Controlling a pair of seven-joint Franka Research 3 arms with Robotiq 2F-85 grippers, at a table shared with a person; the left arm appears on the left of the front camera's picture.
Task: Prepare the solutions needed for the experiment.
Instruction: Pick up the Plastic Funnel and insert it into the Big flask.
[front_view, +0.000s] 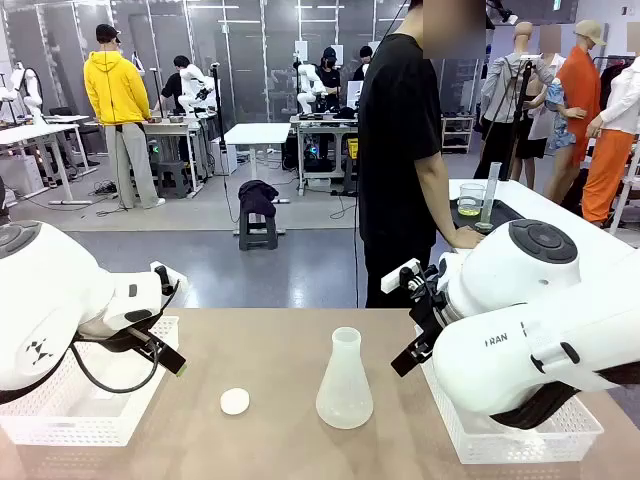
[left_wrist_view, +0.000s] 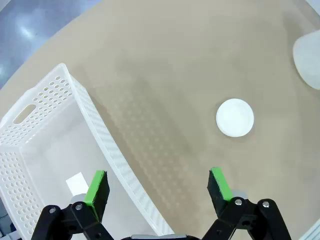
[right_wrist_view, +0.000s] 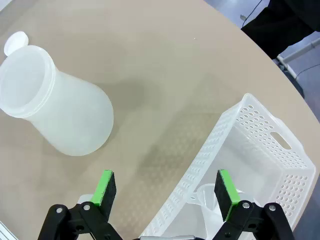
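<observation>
Your brown counter (front_view: 280, 340) carries little. The person (front_view: 400, 150) stands at its far edge, turned toward the far counter (front_view: 545, 210), one hand (front_view: 462, 238) resting there.

Both arms hang low at the near corners. The left claw (left_wrist_view: 158, 186) is spread wide and holds nothing. One pad is over the left basket (left_wrist_view: 45, 95), the other over bare counter. The right claw (right_wrist_view: 167, 187) is just as wide and empty. One pad is over the counter, the other over the right basket (right_wrist_view: 260, 130), where a clear funnel (right_wrist_view: 207, 197) lies.

The flask (front_view: 344, 385) stands upright near the middle, uncapped and, as far as its frosted wall lets you judge, empty. The yellow-green liquid (front_view: 470, 208) is not on your counter. It sits in a small beaker (front_view: 470, 198) on the far counter, beside a tall cylinder (front_view: 489, 195) and near the person's hand. The white cap (front_view: 235, 401) lies flat to the flask's left, well apart from it.

This looks like the opening step, with nothing poured and nothing gripped. The next move probably falls to the right claw, either to fetch the funnel or to steady the flask. For the funnel, bring the claw down inside the basket wall. For the flask, close on the narrow neck rather than the wide base, and keep it upright.
</observation>
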